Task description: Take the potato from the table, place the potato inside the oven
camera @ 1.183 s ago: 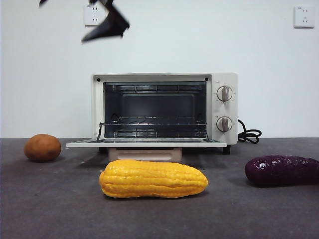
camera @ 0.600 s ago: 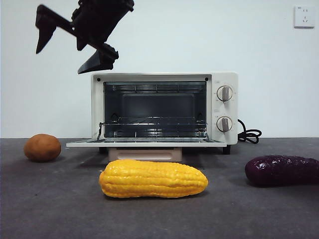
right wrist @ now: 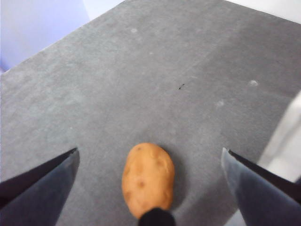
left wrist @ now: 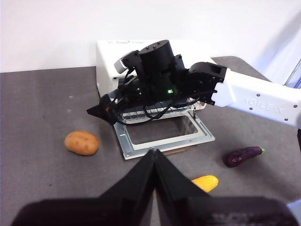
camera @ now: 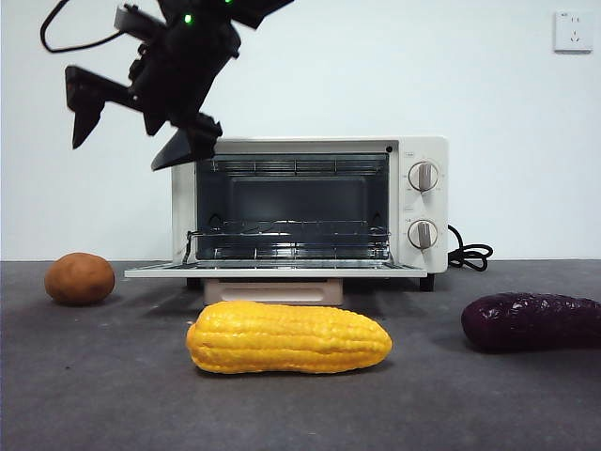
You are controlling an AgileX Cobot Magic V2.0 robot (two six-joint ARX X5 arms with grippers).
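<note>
The brown-orange potato (camera: 81, 279) lies on the dark grey table (camera: 94, 404), left of the oven (camera: 424, 164), whose door (camera: 272, 272) is folded down open. My right gripper (camera: 117, 153) hangs high above the table near the oven's top left corner, jaws spread wide with nothing in them. In the right wrist view the potato (right wrist: 148, 179) sits below and between those open jaws (right wrist: 149, 150), well apart from them. The left gripper (left wrist: 154, 151) is shut and empty, held back from the scene; from there the potato (left wrist: 82, 142) shows left of the oven door.
A long yellow corn cob (camera: 289, 337) lies in front of the oven door. A dark purple eggplant (camera: 531, 321) rests at the right. The oven's black cord (camera: 470, 255) trails behind its right side. A wire rack (camera: 291, 230) sits inside the oven.
My right gripper has come down from the top edge and further into the front view, its open jaws now beside the oven's top left corner. The potato, corn and eggplant have not moved.
</note>
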